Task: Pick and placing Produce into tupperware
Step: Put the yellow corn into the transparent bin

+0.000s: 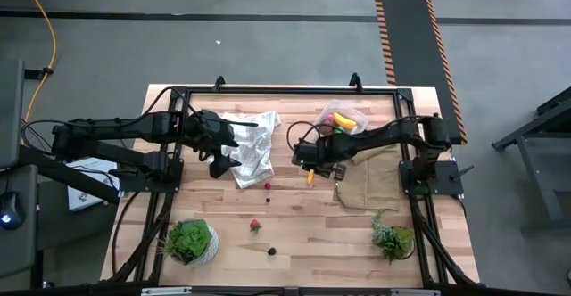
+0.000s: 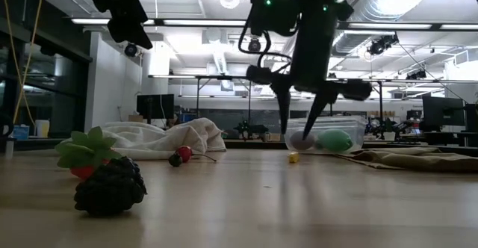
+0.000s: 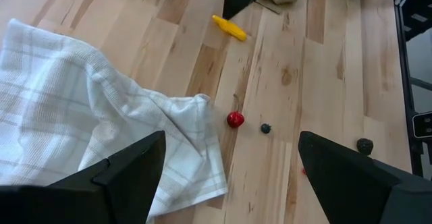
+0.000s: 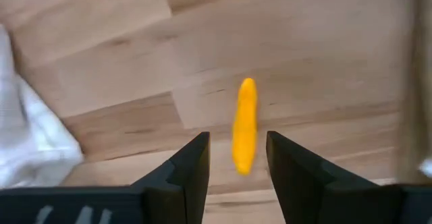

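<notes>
Our right gripper [image 4: 236,158] hung half-spread, empty, above the small orange-yellow toy piece [image 4: 244,133] lying on the wooden table [image 1: 312,234]; we judged centring both fingers before closing wise.

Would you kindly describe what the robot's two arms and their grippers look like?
Both arms are black, jointed and slender, with dark cables running along them and black mounting frames at the table's sides. The left gripper and the right gripper each end in two dark, flat, wedge-shaped fingers. From table level, small green lights glow on the right arm's wrist housing. No printed markings are legible.
</notes>
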